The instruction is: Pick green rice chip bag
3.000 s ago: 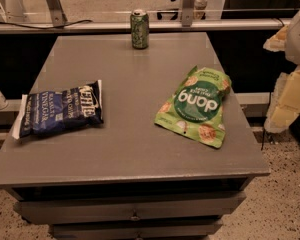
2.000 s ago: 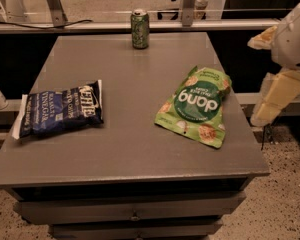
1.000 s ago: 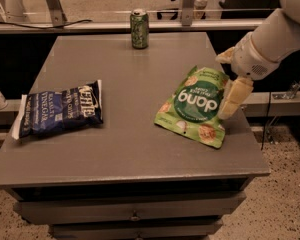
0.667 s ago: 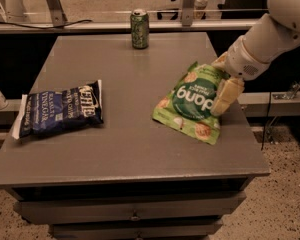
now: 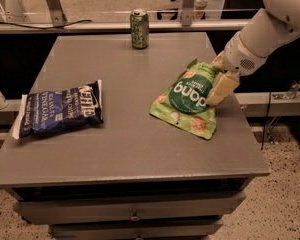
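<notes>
The green rice chip bag (image 5: 186, 98) lies on the right part of the grey table (image 5: 125, 134), with white "dang" lettering on a dark green circle. Its upper right edge is tipped up off the table while its lower edge rests on it. My gripper (image 5: 215, 83) is at the bag's right edge, one cream finger (image 5: 221, 88) in front of the bag and the other behind its top corner. It is closing on the bag. My white arm (image 5: 262, 36) reaches in from the upper right.
A dark blue chip bag (image 5: 60, 109) lies at the table's left. A small green drink can (image 5: 139, 29) stands at the far edge. Drawers sit below the table front (image 5: 135, 215). Metal frames and a rail stand behind the table.
My arm has swung in from the right and the gripper has come down onto the bag's right edge. The bag has shifted slightly left and its upper right edge has tipped up.
</notes>
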`<state>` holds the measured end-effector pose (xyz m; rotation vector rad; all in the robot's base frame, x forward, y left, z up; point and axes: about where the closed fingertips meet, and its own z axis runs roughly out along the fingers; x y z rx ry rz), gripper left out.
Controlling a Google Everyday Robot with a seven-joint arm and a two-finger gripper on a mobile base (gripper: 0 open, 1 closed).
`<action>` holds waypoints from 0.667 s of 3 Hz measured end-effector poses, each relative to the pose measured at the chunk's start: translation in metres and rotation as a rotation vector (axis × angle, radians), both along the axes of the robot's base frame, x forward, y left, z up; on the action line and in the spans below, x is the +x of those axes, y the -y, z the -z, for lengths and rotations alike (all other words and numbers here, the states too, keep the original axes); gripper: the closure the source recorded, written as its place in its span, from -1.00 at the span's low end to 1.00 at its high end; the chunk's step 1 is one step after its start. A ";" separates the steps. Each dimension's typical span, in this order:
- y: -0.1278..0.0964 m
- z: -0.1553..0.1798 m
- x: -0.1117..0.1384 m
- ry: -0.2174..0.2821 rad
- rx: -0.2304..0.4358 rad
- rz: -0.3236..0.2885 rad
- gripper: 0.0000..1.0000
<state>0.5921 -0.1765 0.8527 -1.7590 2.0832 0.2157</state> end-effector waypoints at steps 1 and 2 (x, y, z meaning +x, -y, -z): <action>0.000 -0.004 0.000 -0.001 0.001 0.002 0.74; -0.003 -0.027 -0.003 -0.018 0.058 0.015 1.00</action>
